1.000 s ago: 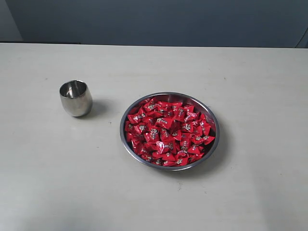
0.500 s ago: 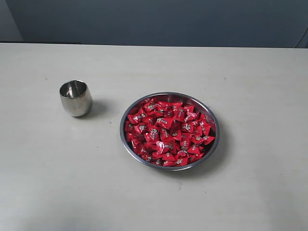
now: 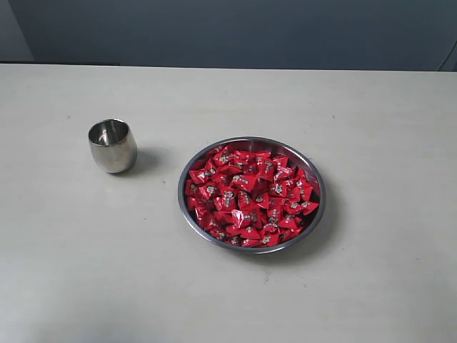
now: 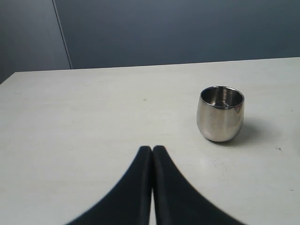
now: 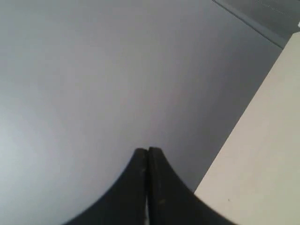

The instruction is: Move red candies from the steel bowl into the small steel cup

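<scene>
A wide steel bowl sits right of the table's middle, heaped with many red candies. The small steel cup stands upright and empty to its left, also in the left wrist view. My left gripper is shut with nothing in it, hovering over bare table some way short of the cup. My right gripper is shut and empty, off the table's edge and facing a grey surface. Neither gripper appears in the exterior view. The bowl and candies are outside both wrist views.
The pale table spreads wide around both vessels. A dark blue-grey wall runs behind its far edge. The right wrist view catches one corner of the table.
</scene>
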You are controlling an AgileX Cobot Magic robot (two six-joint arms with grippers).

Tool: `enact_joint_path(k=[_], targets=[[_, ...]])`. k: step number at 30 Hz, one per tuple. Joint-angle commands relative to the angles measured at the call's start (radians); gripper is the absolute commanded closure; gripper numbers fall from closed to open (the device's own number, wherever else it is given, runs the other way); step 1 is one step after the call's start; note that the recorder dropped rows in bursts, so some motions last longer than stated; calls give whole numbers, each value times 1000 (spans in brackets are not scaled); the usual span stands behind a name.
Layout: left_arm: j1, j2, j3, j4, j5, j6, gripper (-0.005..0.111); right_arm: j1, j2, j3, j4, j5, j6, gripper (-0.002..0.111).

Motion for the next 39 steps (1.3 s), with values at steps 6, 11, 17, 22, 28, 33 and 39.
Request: enact_joint_path(k=[6,11,17,22,28,33,39], targets=[[1,-4,4,-2,-2,-2,106,-3,-4,5,1,-160,56,109],[1,-4,4,-2,-2,-2,106,-3,-4,-22,-262,-284,70,109],[1,-4,4,-2,-2,-2,106,-3,19,-219,-551,-261,178,109],[1,-4,4,-2,-2,-2,106,-3,311,-586,-1118,207,195,109],[1,-4,4,-2,-2,-2,106,108,619,-841,-872,525,-349,109],[1,-4,4,-2,-2,-2,106,178,851,-912,-777,593,-593,109],[1,-4,4,-2,-2,-2,106,178,1186,-1006,-770,639,-692,109]])
